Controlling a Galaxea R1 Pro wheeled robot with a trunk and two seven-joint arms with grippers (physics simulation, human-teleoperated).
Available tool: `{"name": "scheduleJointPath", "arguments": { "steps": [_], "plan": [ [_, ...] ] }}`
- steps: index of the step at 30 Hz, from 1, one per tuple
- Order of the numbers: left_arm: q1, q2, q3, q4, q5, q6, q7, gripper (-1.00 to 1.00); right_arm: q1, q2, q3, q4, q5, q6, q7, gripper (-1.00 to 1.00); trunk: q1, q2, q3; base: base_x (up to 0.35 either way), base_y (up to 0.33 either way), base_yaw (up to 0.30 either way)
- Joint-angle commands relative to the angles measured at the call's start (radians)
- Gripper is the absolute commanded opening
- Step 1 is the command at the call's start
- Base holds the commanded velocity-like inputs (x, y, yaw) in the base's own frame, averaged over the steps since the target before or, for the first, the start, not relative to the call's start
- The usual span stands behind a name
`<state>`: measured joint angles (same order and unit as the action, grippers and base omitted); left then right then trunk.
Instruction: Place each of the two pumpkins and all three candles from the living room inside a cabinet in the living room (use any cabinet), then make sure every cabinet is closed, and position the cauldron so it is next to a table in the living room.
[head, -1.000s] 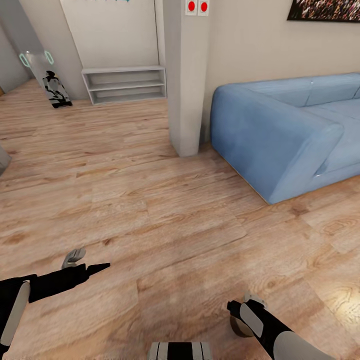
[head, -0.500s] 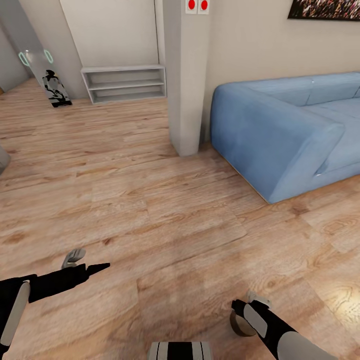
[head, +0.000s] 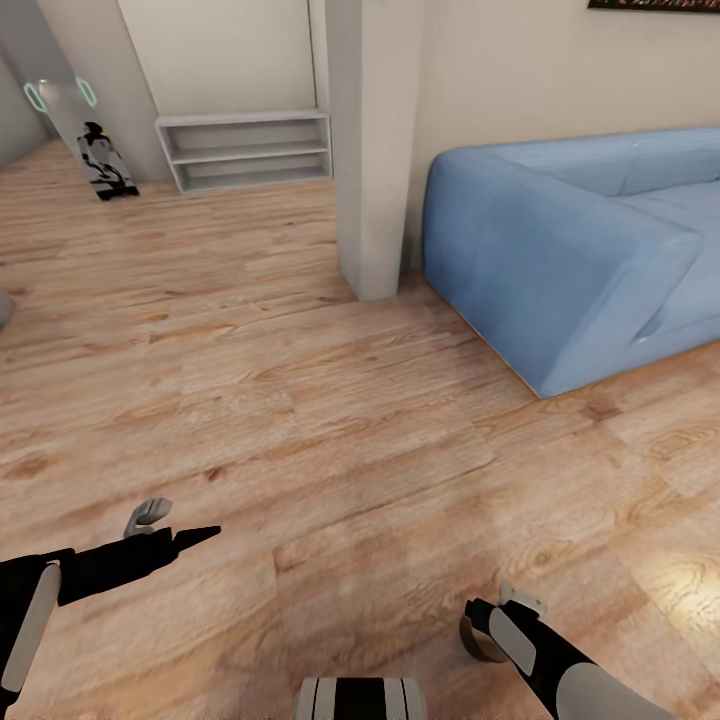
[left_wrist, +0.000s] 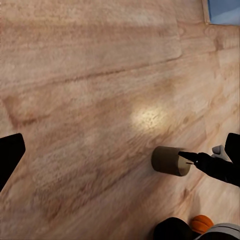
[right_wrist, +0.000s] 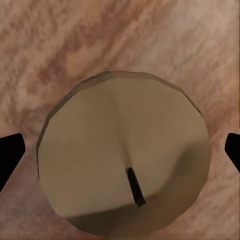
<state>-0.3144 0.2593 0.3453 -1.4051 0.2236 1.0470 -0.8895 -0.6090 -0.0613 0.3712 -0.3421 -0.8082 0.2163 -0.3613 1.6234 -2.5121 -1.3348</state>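
Camera tilted down; right gripper (head: 478, 628) spread over candle (right_wrist: 122, 162). We centre wick between tips, then clamp.

Both wrist views share the candle (left_wrist: 171, 161), only the right one from above.

Wooden plank floor (head: 330, 440) carries a tan candle (left_wrist: 170, 161), wick up; blue sofa (head: 560, 250) and grey shelf unit (head: 245, 150) stand at its far edge.
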Motion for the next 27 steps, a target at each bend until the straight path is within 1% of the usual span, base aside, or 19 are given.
{"name": "scheduleJointPath", "arguments": {
  "steps": [1, 6, 10, 27],
  "plan": [
    [0.000, 0.000, 0.000, 0.000, 0.000, 0.000, 0.000, 1.00, 0.000, 0.000, 0.000, 0.000, 0.000, 0.000, 0.000, 1.00, 0.000, 0.000, -0.004, 0.000, 0.000, 0.000],
    [0.000, 0.000, 0.000, 0.000, 0.000, 0.000, 0.000, 1.00, 0.000, 0.000, 0.000, 0.000, 0.000, 0.000, 0.001, 1.00, 0.000, 0.000, -0.004, 0.000, 0.000, 0.000],
    [0.000, 0.000, 0.000, 0.000, 0.000, 0.000, 0.000, 1.00, 0.000, 0.000, 0.000, 0.001, 0.000, 0.001, 0.000, 1.00, 0.002, -0.001, -0.019, 0.000, 0.000, 0.000],
    [0.000, 0.000, 0.000, 0.000, 0.000, 0.000, 0.000, 1.00, 0.000, 0.000, 0.000, 0.002, 0.000, 0.001, 0.001, 1.00, 0.002, -0.001, -0.019, 0.000, 0.000, 0.000]
  ]
}}
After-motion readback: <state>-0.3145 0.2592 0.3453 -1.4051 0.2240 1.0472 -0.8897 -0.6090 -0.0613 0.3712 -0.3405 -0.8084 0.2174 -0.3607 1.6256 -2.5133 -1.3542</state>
